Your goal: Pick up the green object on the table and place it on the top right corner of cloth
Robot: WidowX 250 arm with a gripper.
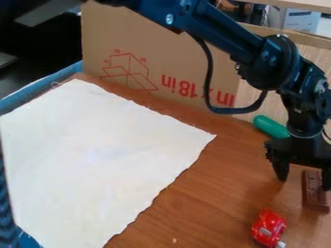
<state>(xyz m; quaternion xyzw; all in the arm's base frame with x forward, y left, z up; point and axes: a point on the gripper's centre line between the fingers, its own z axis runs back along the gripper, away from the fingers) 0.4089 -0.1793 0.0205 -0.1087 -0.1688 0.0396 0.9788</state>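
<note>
Low over a wooden table (200,203), a robotic gripper (304,184), fingers spread apart, near a brown bar (314,196), the green object (270,127) lying there beside cardboard (155,63), off the white cloth (97,150).

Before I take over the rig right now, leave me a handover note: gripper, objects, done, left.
Gripper: at the right of the view, fingers apart, around or just above the upper end of the brown bar; contact unclear. Green object not held.
Green object: on the table, behind the gripper, partly hidden by the arm.
Cloth: spread at the left, nothing on it. Red toy in front of the gripper.
Done: no pick, no place.
Left: grasp green object, set it on cloth's top right corner, probably the one pointing toward it.
</note>
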